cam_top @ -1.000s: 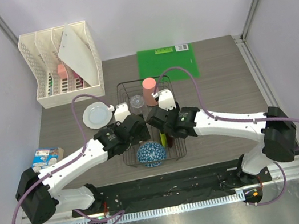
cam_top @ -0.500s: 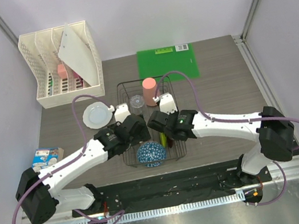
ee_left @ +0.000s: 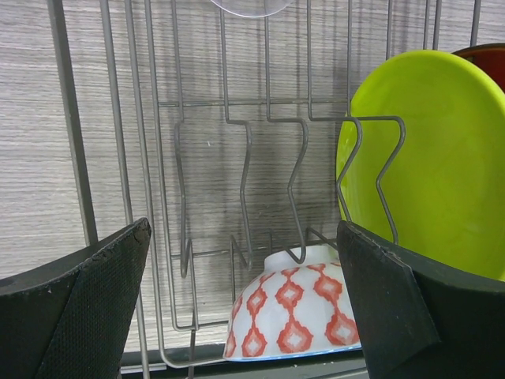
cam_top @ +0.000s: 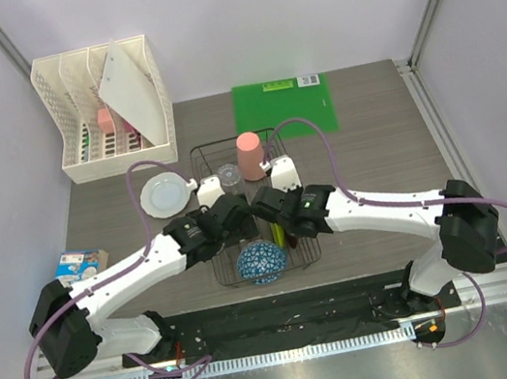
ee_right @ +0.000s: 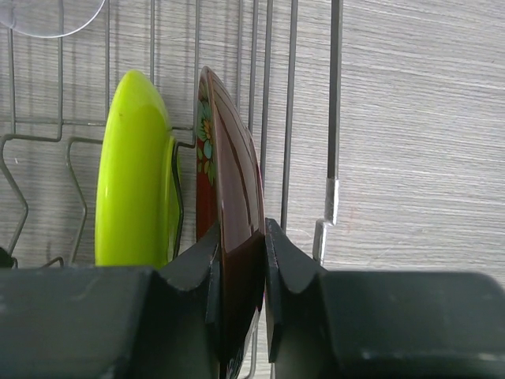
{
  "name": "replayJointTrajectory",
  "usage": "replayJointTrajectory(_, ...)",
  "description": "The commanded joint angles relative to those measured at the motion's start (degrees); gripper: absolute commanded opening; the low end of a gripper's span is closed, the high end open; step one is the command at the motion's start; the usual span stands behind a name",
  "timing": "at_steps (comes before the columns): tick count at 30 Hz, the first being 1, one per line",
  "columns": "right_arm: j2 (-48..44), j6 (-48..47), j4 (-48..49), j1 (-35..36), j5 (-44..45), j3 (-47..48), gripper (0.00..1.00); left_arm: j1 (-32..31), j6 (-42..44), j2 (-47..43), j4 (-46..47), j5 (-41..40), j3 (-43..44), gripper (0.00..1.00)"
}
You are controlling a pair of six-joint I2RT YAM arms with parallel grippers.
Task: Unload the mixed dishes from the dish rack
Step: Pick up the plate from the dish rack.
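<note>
Now rack holds bowl, yellow-green plate — right gripper clamps dark red plate; left gripper agape.

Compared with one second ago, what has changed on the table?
The dish rack swung slightly left at its far end, carrying the pink cup and tumbler; the right hand, shut on the dark red plate, edged left. The open left hand and the white plate kept their places.

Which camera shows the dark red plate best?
The right wrist view: the dark red plate stands edge-on, pinched in the right gripper, beside the green plate. The left wrist view shows only a red sliver; the top view mostly hides it under the arms.
</note>
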Motion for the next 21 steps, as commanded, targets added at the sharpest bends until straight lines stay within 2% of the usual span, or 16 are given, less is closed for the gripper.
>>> replayJointTrajectory(1,-3.72,-1.52,-1.10,0.44,2.59,4.48,0.13,0.17,-0.42,0.62,0.68,-0.68,0.44,1.00)
replayJointTrajectory(10,-5.92,-2.13,-3.47,0.35,4.26,6.67,0.01,0.17,0.46,2.90,0.85,-1.03,2.02,1.00)
replayJointTrajectory(21,-12.69,-6.35,-9.88,0.44,7.95,18.09,0.01,0.17,3.27,1.41,-2.39,-6.04,7.64,1.00)
